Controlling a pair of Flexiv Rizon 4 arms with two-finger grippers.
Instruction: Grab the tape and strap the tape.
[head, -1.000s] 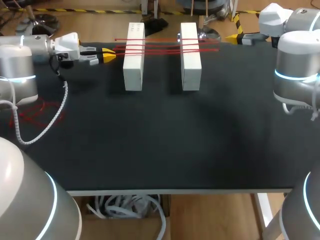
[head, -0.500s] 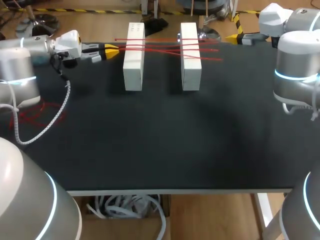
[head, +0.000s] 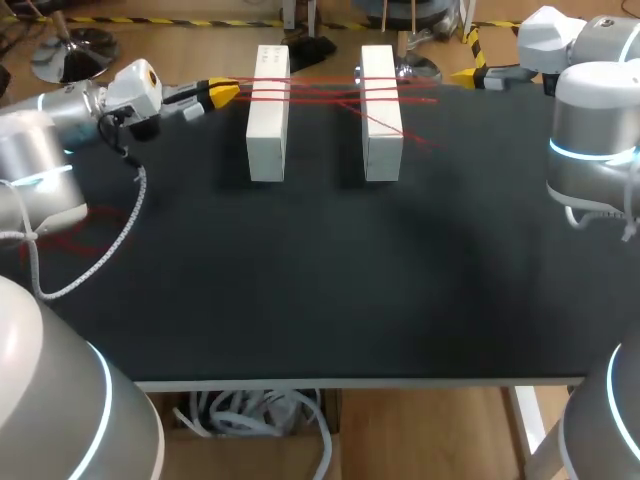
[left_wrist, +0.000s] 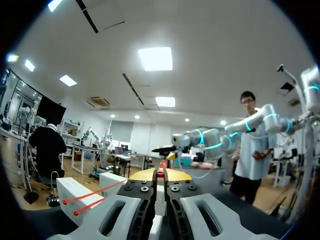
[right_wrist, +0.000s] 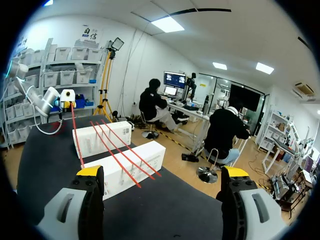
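We have the left hand (head: 222, 93) clamped on red tape (head: 320, 98), drawn across both blocks (head: 268, 130) for strapping; right hand (head: 472, 74) apart.

Our left arm (head: 35, 130) and right arm (head: 595, 120) are silver-grey with glowing cyan rings, the left carrying a white coiled cable (head: 105, 245). Our left gripper (left_wrist: 160, 175) and right gripper (right_wrist: 162, 172) have yellow-tipped grey fingers.

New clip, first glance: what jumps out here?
Two white blocks stand side by side at the table's far middle, with red tape stretched across their tops. The left gripper, at the far left, has its jaws shut on that tape; the right gripper hangs open near the far right edge.
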